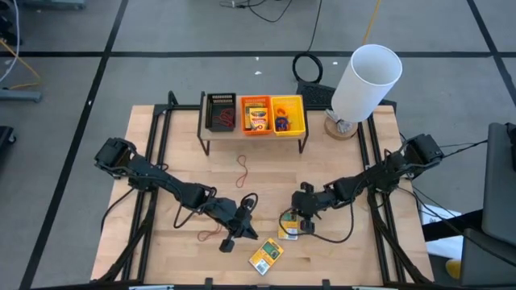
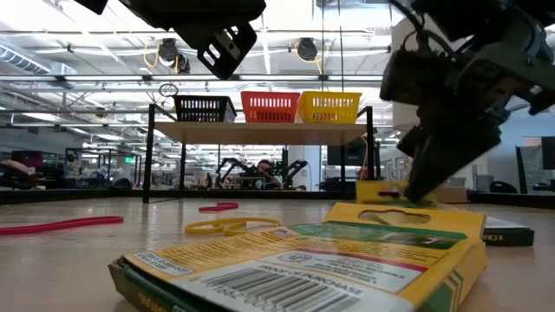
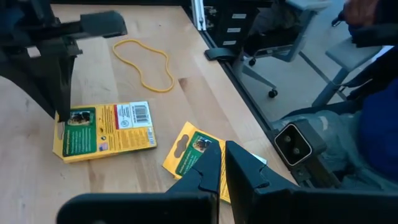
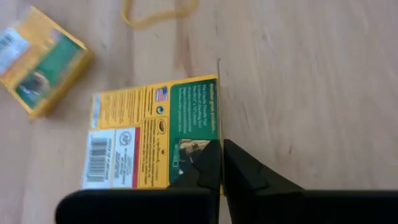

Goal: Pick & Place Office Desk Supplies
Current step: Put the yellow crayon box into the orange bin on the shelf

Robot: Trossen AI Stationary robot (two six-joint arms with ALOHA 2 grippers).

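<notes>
Two flat yellow cardboard packs with green-and-white labels lie on the pale wooden table [image 1: 161, 161] near its front edge. Nearest pack [image 1: 266, 257]: loose, tilted, label up, apart from both arms. Second pack [image 1: 289, 225], just behind it: right gripper [image 1: 300, 223] has its fingers pinched together at this pack's green end; in the right wrist view the dark fingertips meet at the pack's edge [image 4: 155, 134]. Cannot tell whether the edge is actually clamped. Pack lies flat on the wood.

Left gripper [image 1: 232, 240] is raised above the table beside the nearest pack, on its left, fingers drawn narrow, nothing between them.

Thin yellow rubber-band loop [image 3: 144, 62] lies on the wood just beyond the second pack. Thin red rubber-band loop [image 1: 210, 234] left of the left gripper; another red loop [image 1: 242, 170] mid-table.

Far edge: dark raised shelf carrying a black mesh bin [image 1: 220, 112], an orange plastic bin [image 1: 255, 115] and a yellow plastic bin [image 1: 288, 115], side by side. Right of it, a big white cylinder [image 1: 365, 82], tilted.
</notes>
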